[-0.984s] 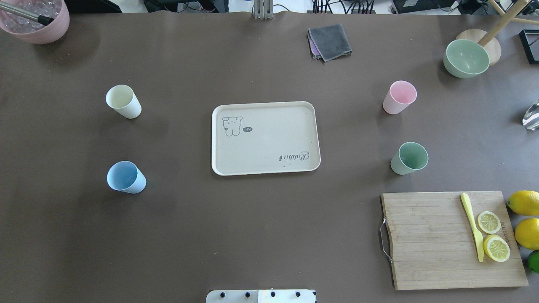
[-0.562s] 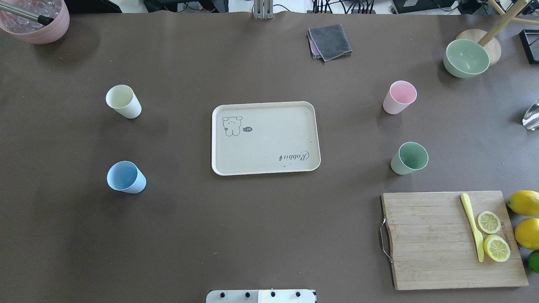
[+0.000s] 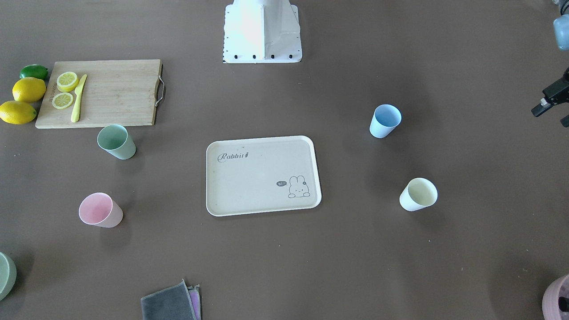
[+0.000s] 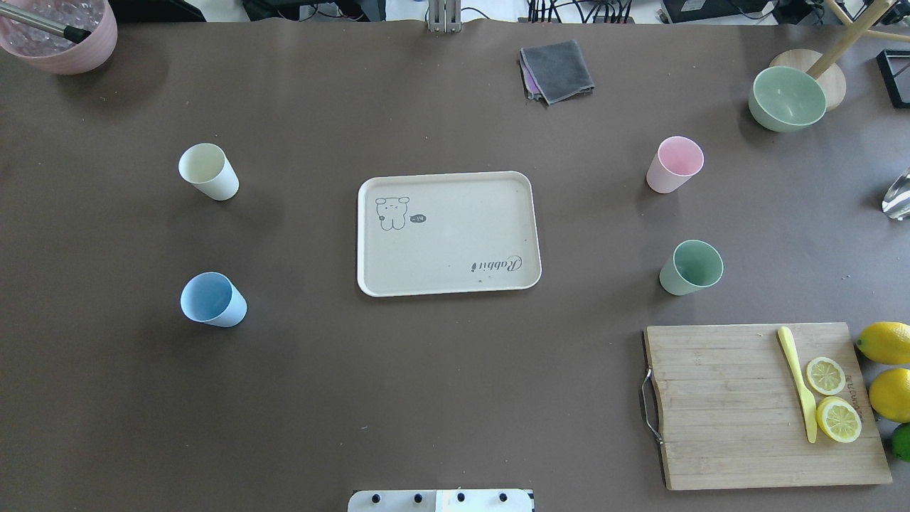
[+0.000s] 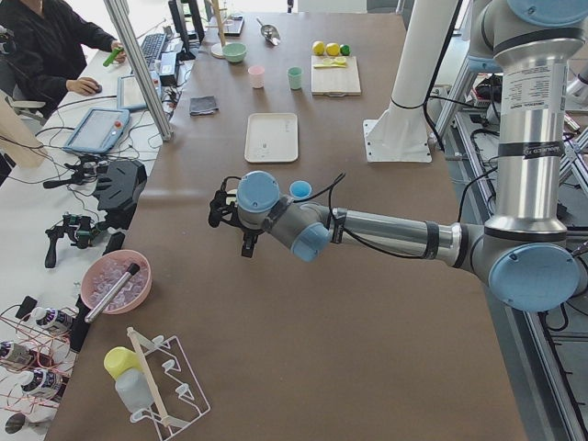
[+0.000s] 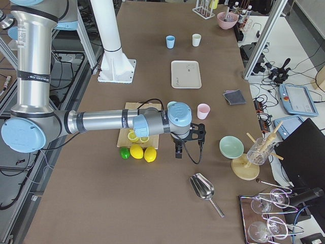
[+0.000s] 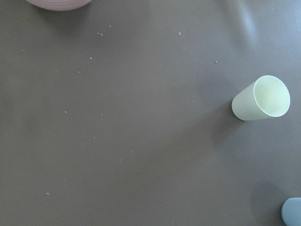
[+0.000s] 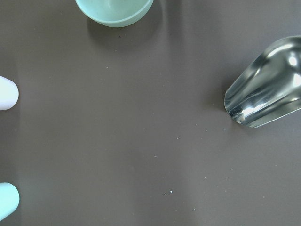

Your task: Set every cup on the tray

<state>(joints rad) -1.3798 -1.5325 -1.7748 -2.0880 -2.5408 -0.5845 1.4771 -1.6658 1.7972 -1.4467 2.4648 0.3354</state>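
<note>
There's the flat beige rectangular rimmed tray (image 4: 448, 235), centre of the tabletop (image 4: 426, 391). All four cups stand off it: cream-white tumbler (image 4: 207, 171) and light blue tumbler (image 4: 212, 299) on the robot's left, pink tumbler (image 4: 674, 164) and mint green tumbler (image 4: 690, 267) on its right. Hovering outboard are the left gripper (image 5: 230, 230) and right gripper (image 6: 189, 145); fingers open on both.

We locate the tray (image 4: 455, 235) at the centre of the counter (image 4: 441, 398). On the robot's left, well apart from the tray, the far-left cup (image 4: 207, 171) stands beyond the near-left cup (image 4: 212, 299). On its right, the far-right cup (image 4: 674, 164) stands beyond the near-right cup (image 4: 690, 267). Nearer the robot lies the cutting board (image 4: 732, 405), carrying a knife (image 4: 798, 384) and lemon slices (image 4: 825, 375).
</note>
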